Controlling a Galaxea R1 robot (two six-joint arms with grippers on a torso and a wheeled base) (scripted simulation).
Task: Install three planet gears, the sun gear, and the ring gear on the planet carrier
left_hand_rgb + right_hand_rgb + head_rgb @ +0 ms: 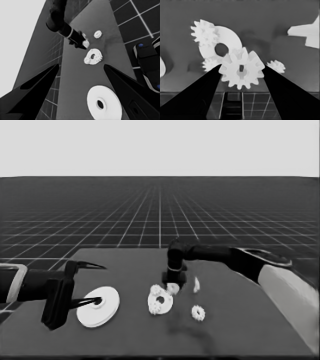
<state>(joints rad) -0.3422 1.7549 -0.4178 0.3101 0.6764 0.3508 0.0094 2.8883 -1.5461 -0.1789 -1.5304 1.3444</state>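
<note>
Head view: right end effector [174,286] over mid-surface [240,320], just behind the smaller round part [160,301]; one gear [198,312] loose nearby; left end effector [86,285] parked, open, over the larger round part [98,306]. Left wrist view: two gears [88,60] sit on the smaller part. Right wrist view: fingers [207,87] clamp a held gear [242,68] by its toothed rim; likely light, stiff, slippery, so a flank grip keeps the bore clear.

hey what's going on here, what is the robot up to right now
The right gripper holds one small gear between its fingers, just above the table beside the smaller round part. That part already carries two gears. Another gear lies loose on the table nearby, and a thin white piece lies close by. The left gripper waits over the table's left end, above the larger round part, which is not yet placed.
</note>
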